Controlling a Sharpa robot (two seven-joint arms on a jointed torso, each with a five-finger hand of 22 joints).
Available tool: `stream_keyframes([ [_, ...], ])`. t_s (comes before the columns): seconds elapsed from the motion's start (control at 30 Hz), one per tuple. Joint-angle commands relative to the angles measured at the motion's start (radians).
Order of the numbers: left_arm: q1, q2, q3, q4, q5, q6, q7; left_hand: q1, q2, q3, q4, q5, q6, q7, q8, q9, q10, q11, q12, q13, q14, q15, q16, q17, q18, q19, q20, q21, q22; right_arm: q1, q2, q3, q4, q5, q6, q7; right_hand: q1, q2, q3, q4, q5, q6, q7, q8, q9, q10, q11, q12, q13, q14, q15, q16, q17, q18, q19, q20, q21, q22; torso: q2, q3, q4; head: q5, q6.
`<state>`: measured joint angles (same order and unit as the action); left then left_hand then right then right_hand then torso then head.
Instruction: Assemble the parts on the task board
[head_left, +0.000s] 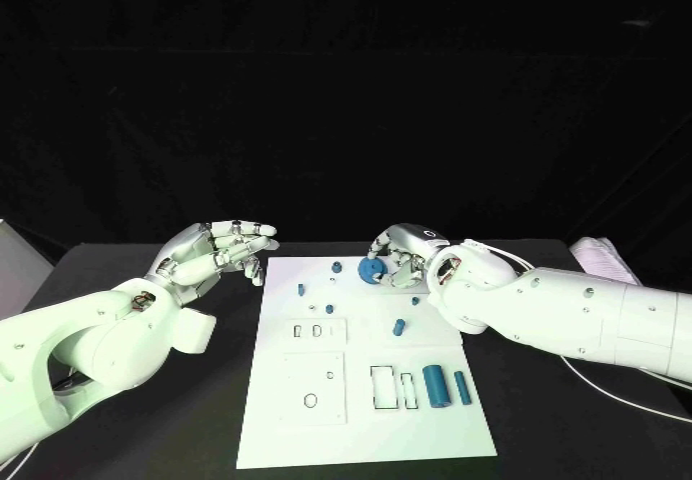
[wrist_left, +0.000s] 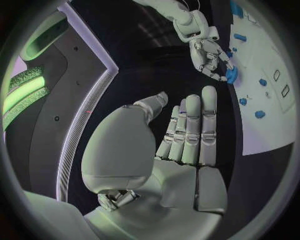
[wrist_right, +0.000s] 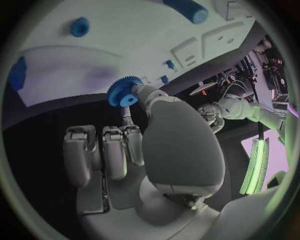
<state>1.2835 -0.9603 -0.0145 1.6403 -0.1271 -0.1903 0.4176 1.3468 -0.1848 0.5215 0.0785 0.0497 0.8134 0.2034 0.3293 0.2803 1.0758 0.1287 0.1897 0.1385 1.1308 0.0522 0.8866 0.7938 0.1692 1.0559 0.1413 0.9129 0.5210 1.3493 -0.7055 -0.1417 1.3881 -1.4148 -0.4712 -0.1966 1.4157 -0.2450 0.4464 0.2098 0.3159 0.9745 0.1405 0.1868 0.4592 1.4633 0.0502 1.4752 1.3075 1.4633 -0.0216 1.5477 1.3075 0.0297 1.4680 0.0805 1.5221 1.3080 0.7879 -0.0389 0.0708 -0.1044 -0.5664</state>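
Note:
The white task board (head_left: 368, 420) lies in the middle of the black table. My right hand (head_left: 408, 252) pinches a blue gear (head_left: 371, 270) over the board's far edge; the gear (wrist_right: 123, 91) sits between the thumb and a finger in the right wrist view, and the gear (wrist_left: 232, 75) is also seen from the left wrist. Small blue pegs (head_left: 336, 267) stand near the far edge. Two blue cylinders (head_left: 436, 385) lie at the near right. My left hand (head_left: 219, 252) hovers off the board's far left corner, fingers apart and empty.
Rectangular slots (head_left: 384, 387) and a raised square plate (head_left: 316, 385) with holes mark the board's near half. A white cable (head_left: 599, 385) runs along the table on the right. Bare black table (head_left: 144, 440) flanks the board on both sides.

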Motion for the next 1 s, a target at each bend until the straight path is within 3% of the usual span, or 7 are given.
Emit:
stream_keyframes([
  [0.03, 0.000, 0.002, 0.000, 0.001, -0.002, 0.022, 0.004, -0.002, 0.003, -0.005, 0.001, 0.000, -0.005, -0.001, 0.004, 0.001, -0.007, 0.002, 0.004, 0.001, -0.005, 0.000, 0.005, 0.001, 0.015, -0.006, 0.000, 0.004, 0.001, -0.001, 0.027, -0.001, 0.015, -0.115, -0.044, -0.024, -0.009, 0.000, 0.006, -0.001, 0.002, 0.020, -0.015, 0.036, 0.005, 0.028, -0.007, 0.006, 0.181, 0.098, -0.007, 0.006, 0.220, -0.014, 0.077, -0.005, 0.004, 0.209, 0.001, -0.0017, 0.0001, 0.000, 0.001],
  [0.33, 0.000, 0.004, 0.000, 0.002, -0.002, 0.023, 0.003, -0.002, 0.003, -0.005, 0.001, 0.000, -0.005, -0.001, 0.004, 0.001, -0.007, 0.002, 0.004, 0.001, -0.005, 0.000, 0.005, 0.001, 0.015, -0.006, 0.000, 0.004, 0.001, -0.016, 0.096, -0.005, -0.007, -0.166, -0.050, -0.057, -0.012, 0.000, 0.009, -0.003, -0.002, 0.019, -0.015, 0.037, 0.005, 0.028, -0.007, 0.005, 0.180, 0.098, -0.007, 0.006, 0.220, -0.014, 0.076, -0.005, 0.003, 0.209, 0.002, -0.0025, 0.0031, 0.001, -0.002],
  [0.6, 0.000, 0.006, 0.000, 0.001, -0.002, 0.024, 0.003, -0.002, 0.003, -0.005, 0.001, 0.000, -0.005, -0.001, 0.004, 0.001, -0.007, 0.002, 0.004, 0.001, -0.005, 0.000, 0.005, 0.001, 0.015, -0.006, 0.000, 0.004, 0.001, -0.029, 0.141, -0.005, -0.045, -0.177, -0.046, -0.067, -0.014, -0.001, 0.011, -0.005, -0.004, 0.017, -0.015, 0.036, 0.004, 0.027, -0.007, 0.005, 0.180, 0.098, -0.007, 0.006, 0.221, -0.014, 0.076, -0.005, 0.003, 0.208, 0.003, -0.0010, 0.0010, 0.005, -0.003],
  [0.9, 0.000, 0.007, 0.000, 0.001, -0.003, 0.025, 0.002, -0.002, 0.003, -0.005, 0.001, 0.000, -0.005, -0.001, 0.004, 0.001, -0.007, 0.002, 0.004, 0.001, -0.005, 0.000, 0.005, 0.001, 0.015, -0.006, 0.000, 0.004, 0.001, -0.035, 0.168, -0.006, -0.083, -0.190, -0.039, -0.071, -0.019, -0.002, 0.016, -0.008, -0.010, 0.014, -0.014, 0.035, 0.004, 0.027, -0.006, 0.004, 0.180, 0.098, -0.007, 0.006, 0.221, -0.014, 0.076, -0.005, 0.003, 0.208, 0.005, -0.0001, 0.0016, 0.010, -0.009],
  [1.0, 0.000, 0.007, 0.000, 0.001, -0.003, 0.025, 0.001, -0.002, 0.003, -0.005, 0.001, 0.000, -0.005, -0.001, 0.004, 0.001, -0.007, 0.002, 0.004, 0.001, -0.005, 0.000, 0.005, 0.001, 0.015, -0.006, 0.000, 0.004, 0.001, -0.036, 0.174, -0.006, -0.092, -0.193, -0.038, -0.070, -0.019, -0.003, 0.017, -0.010, -0.012, 0.014, -0.014, 0.035, 0.004, 0.027, -0.006, 0.005, 0.180, 0.098, -0.006, 0.006, 0.222, -0.014, 0.076, -0.005, 0.003, 0.208, 0.008, -0.0013, 0.0028, 0.009, -0.007],
])
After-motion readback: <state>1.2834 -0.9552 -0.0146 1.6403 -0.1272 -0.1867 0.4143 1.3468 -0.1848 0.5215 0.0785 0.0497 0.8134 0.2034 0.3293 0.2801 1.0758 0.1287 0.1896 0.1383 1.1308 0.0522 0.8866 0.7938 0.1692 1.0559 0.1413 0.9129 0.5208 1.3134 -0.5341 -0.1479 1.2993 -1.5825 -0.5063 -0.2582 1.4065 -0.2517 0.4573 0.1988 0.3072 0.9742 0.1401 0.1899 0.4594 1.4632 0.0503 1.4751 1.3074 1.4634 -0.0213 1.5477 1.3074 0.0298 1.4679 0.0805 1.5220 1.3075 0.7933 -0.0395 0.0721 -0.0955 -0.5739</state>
